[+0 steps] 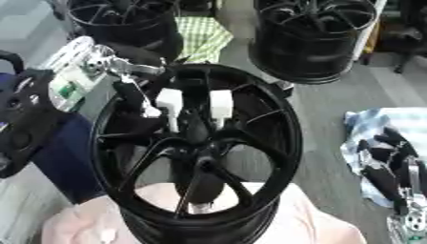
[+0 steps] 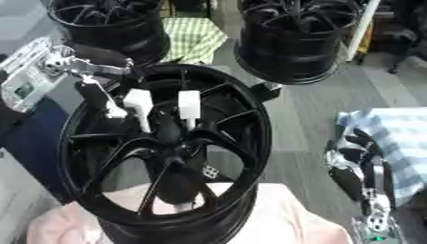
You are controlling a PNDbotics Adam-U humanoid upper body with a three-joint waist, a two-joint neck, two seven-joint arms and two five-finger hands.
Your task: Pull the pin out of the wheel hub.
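Pin (image 1: pixel 170 106): a white one stands in the black hub (image 1: pixel 196 157) at centre frame, a second white pin (image 1: pixel 221 106) just beside it. Left hand (image 1: pixel 133 93) reaches in from the upper left, fingers curled at the nearer pin — pinching or only touching, I cannot tell. Looks like the grasp step; next comes a straight pull upward. Right hand (image 1: pixel 388 167) idles at the right edge, fingers relaxed.

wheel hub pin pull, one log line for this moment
left hand: reaching into wheel hub | white pins: in hub | right hand: idle, lower right
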